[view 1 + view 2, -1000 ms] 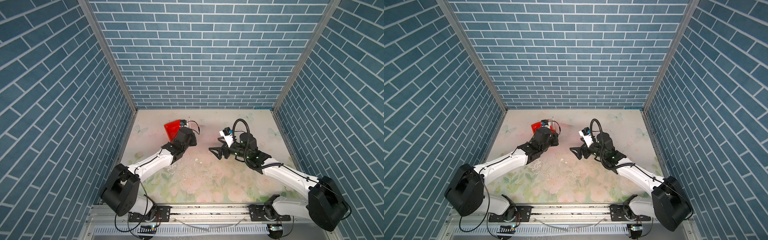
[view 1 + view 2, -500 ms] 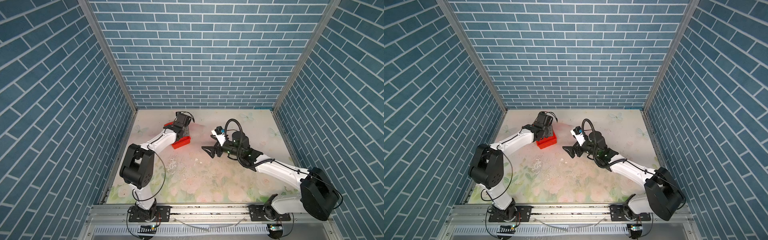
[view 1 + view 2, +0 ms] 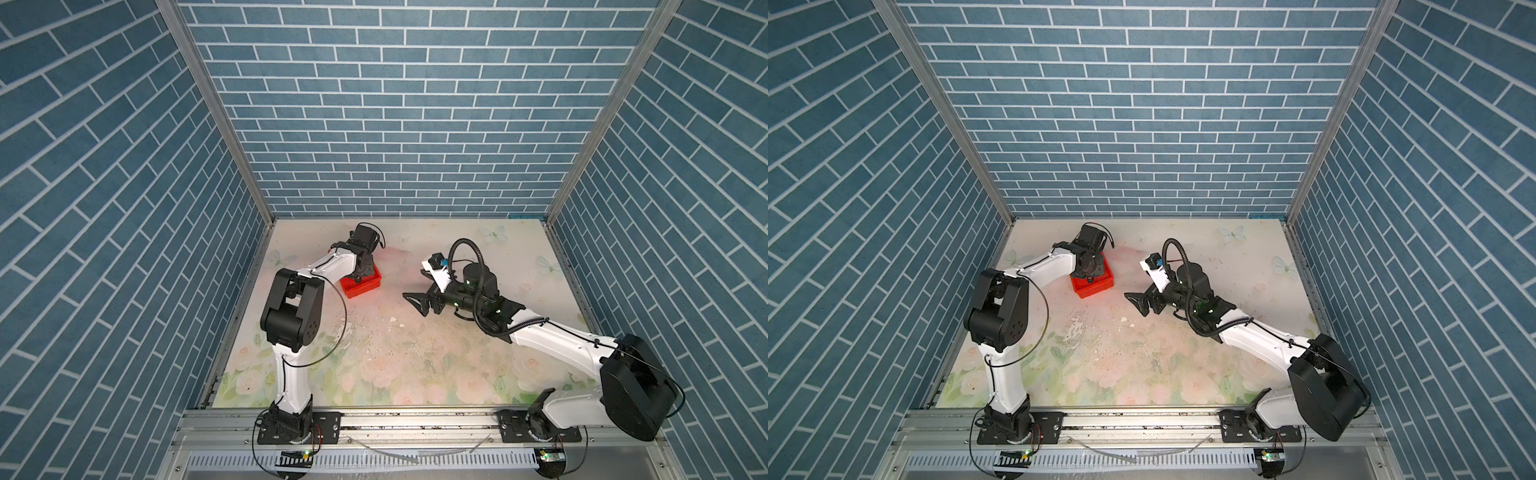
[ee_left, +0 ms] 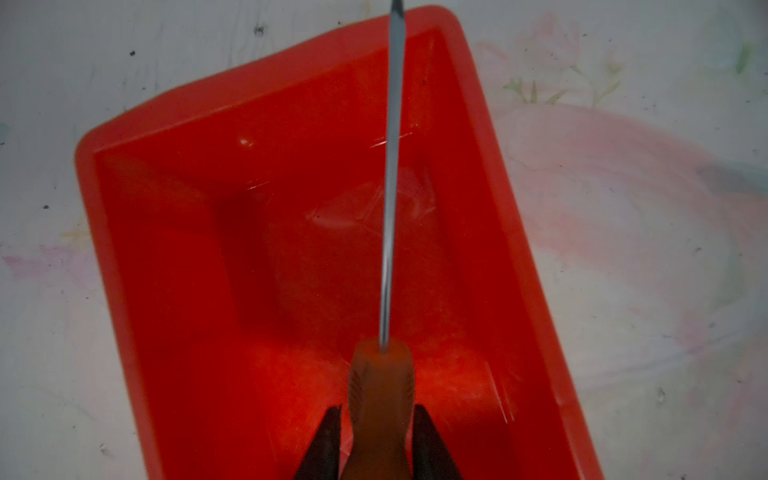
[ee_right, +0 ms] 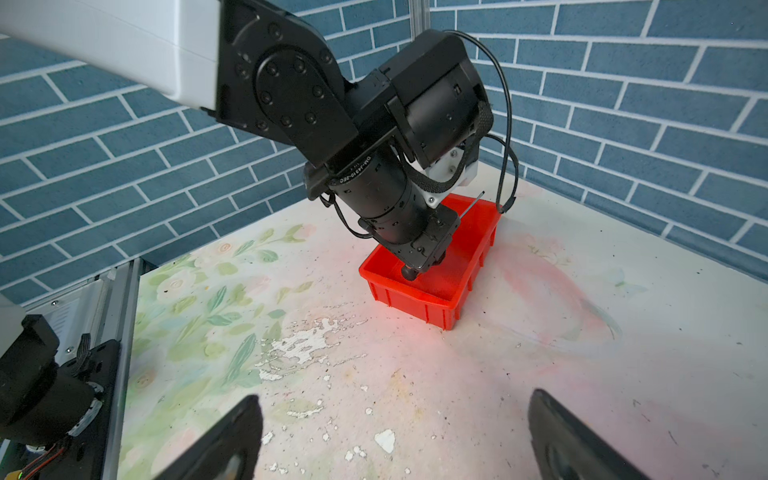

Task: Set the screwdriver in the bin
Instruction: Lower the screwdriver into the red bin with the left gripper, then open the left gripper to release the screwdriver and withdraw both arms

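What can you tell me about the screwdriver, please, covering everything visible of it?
The screwdriver has an orange handle that looks like plastic, a black butt end and a thin, shiny metal shaft. The left gripper is shut on the handle, clamping it from both sides. It hangs over the red bin, roughly along the bin's length, tilted with the butt low between the walls and the tip raised past one short rim. Whether the butt touches the bin's floor I cannot tell.

surface: floral tabletop (image 3: 415, 353) worn, flaked | surround: blue brick walls (image 3: 395, 124) | front: metal rail (image 3: 415, 422)
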